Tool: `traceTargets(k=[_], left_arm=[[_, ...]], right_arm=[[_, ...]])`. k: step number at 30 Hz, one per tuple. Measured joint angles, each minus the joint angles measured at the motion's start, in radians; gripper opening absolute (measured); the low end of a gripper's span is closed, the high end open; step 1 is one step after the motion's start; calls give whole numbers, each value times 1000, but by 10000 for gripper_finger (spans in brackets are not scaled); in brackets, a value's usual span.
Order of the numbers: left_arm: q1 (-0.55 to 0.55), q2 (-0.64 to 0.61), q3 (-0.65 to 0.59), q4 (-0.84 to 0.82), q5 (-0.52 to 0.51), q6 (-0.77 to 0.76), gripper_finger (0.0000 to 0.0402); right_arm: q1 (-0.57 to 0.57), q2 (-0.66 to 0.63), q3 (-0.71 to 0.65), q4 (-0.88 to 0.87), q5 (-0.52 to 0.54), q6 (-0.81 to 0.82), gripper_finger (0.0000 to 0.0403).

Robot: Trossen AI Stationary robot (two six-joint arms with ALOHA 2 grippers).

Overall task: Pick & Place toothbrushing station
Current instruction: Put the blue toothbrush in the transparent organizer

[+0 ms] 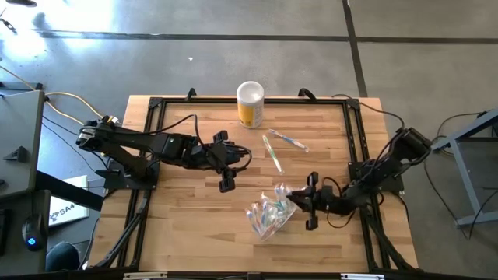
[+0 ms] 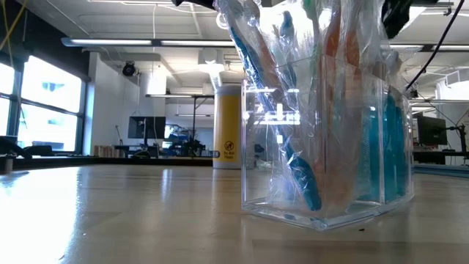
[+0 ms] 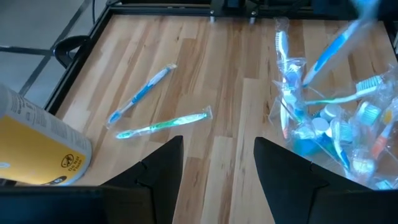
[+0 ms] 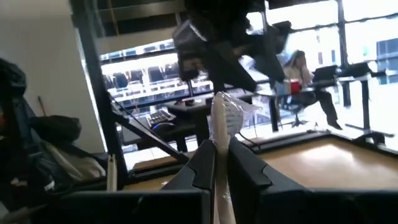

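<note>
Item 1: slim pastel-handled toothbrushes in separate clear crinkly wrappers, and small teal toothpaste tubes with white caps, standing in a clear hard-walled holder. Landmark for this entry. Judged light; the film is soft, slippery and will crumple and shift rather than hold its shape. Contents loose, likely to slide or spill if the holder tips. Best taken at the holder's hard wall, not on the soft film.

Item 2: my right gripper, right against the holder on the side toward my right arm. Fingers pressed tight together, a strip of clear film and a pale handle pinched between them in the right wrist view. A thin hold, so I judge it could slip.

Item 3: my left gripper, well apart from the holder, toward my left arm. Fingers roughly half spread, nothing between them.

Item 4: green-handled wrapped toothbrush and blue-handled wrapped toothbrush, flat on the wooden tabletop, between the holder and item 5. Light, stiff, thin and low-lying; the wrapper is slick. Take mid-handle, fingers across the shaft.

Item 5: yellow cylindrical canister with white top, upright, beyond the loose brushes from the holder, near the tabletop's far edge.
</note>
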Motion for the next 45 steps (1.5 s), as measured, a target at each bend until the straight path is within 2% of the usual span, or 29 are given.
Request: traceTargets(k=[6,10,18,21,23,27,35,45], left_arm=[[0,0,0,6,0,9,190],[0,0,0,19,1,13,190],[0,0,0,27,1,25,190],[0,0,0,27,1,25,190],[0,0,0,26,7,25,190],[0,0,0,25,10,25,190],[1,0,0,21,9,25,190],[1,0,0,15,9,29,190]], right_arm=[[-6,62,-9,0,20,97,13],[-9,104,-25,-34,114,228,13],[-9,166,-37,-58,141,334,14],[-8,176,-35,-81,134,390,15],[-8,176,-35,-93,91,410,18],[-3,177,-35,-90,46,396,29],[17,128,-38,-86,31,291,88],[21,97,-38,-86,-22,288,205]])
